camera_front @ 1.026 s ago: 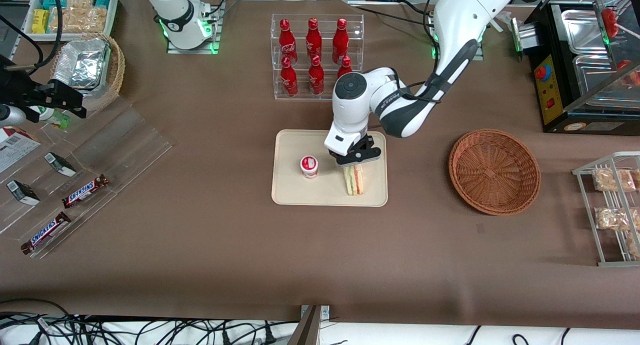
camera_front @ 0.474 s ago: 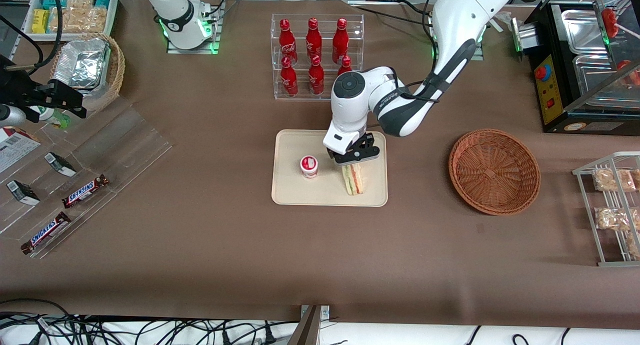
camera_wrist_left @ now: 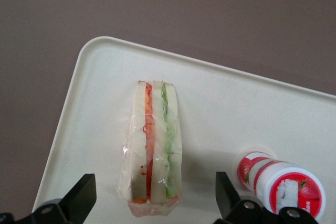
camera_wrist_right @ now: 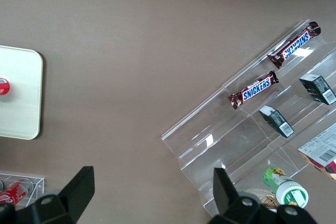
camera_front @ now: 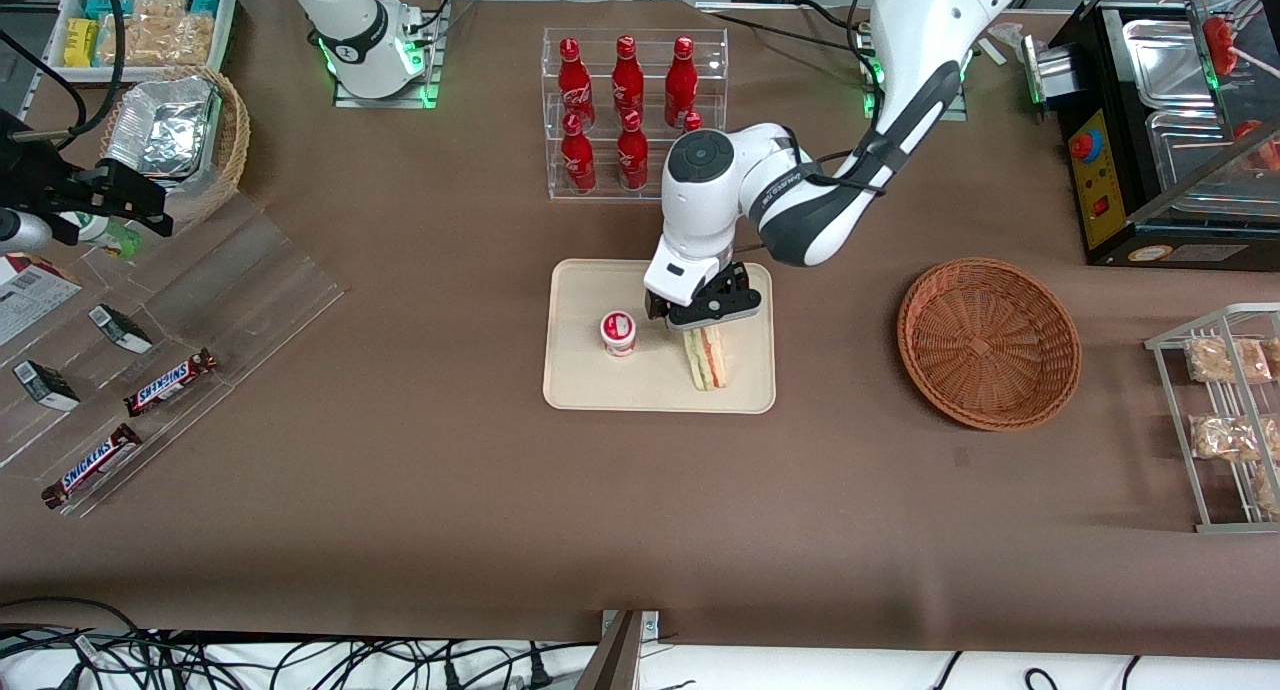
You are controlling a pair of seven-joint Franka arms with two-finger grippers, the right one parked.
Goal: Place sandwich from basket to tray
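The wrapped sandwich (camera_front: 709, 360) (camera_wrist_left: 152, 150) stands on its edge on the cream tray (camera_front: 580, 385) (camera_wrist_left: 100, 72), white bread with red and green layers showing. My left gripper (camera_front: 700, 315) (camera_wrist_left: 153, 203) hangs just above the sandwich's end farther from the front camera, open, with one finger on each side and a wide gap to the wrap. The round reddish-brown wicker basket (camera_front: 988, 342) sits empty on the table toward the working arm's end.
A small red-and-white lidded cup (camera_front: 619, 332) (camera_wrist_left: 283, 187) stands on the tray beside the sandwich. A clear rack of red bottles (camera_front: 628, 110) stands farther from the camera than the tray. A wire rack of snack bags (camera_front: 1225, 420) and a black appliance (camera_front: 1160, 120) lie toward the working arm's end.
The left gripper has risen a little and drawn slightly away from the front camera, off the sandwich. The sandwich stays put on the tray.
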